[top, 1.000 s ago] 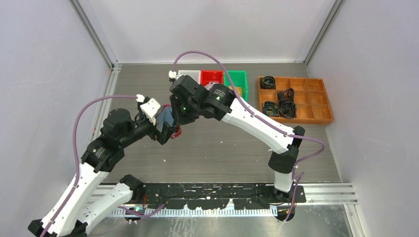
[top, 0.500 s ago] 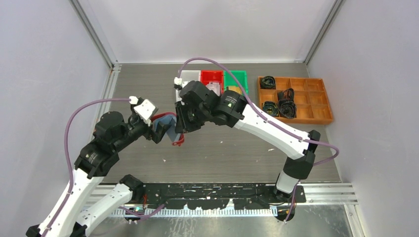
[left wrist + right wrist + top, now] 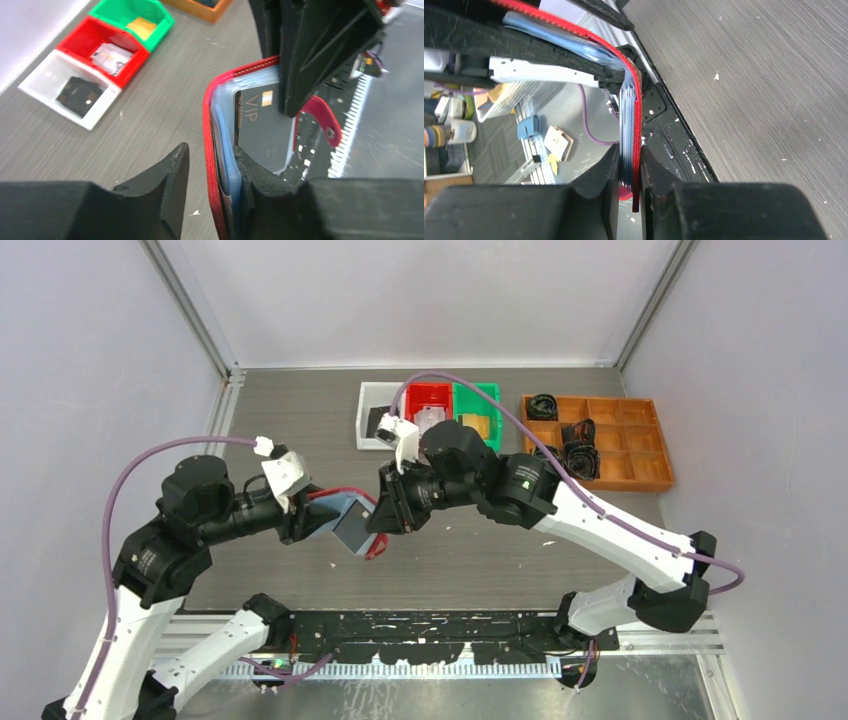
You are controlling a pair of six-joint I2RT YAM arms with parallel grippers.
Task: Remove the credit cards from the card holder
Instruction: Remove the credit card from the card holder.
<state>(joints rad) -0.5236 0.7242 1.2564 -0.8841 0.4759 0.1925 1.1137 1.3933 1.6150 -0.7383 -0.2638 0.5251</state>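
The red card holder (image 3: 340, 506) hangs in the air between my two grippers, opened so its pale blue pocket pages show. A dark credit card (image 3: 260, 130) printed "VIP" sits in a clear pocket. My left gripper (image 3: 211, 150) straddles the holder's left half (image 3: 207, 125). Its right finger (image 3: 250, 172) touches the blue pages, and a narrow gap separates the left finger (image 3: 172, 170) from the red cover. My right gripper (image 3: 629, 152) is shut on the other half (image 3: 636, 110), pinching red cover and blue pages together. From above, the left gripper (image 3: 315, 523) and right gripper (image 3: 385, 518) face each other.
At the back stand a white bin (image 3: 370, 418) with a flat black item, a red bin (image 3: 428, 397) with pale cards, and a green bin (image 3: 478, 400). An orange compartment tray (image 3: 640, 440) with black coils stands back right. A black rail (image 3: 440, 625) runs along the near edge.
Both grippers and the card holder have moved nearer, the right gripper also slightly right. The holder has swung open, showing the dark card. The left jaws have narrowed around the holder's left half.
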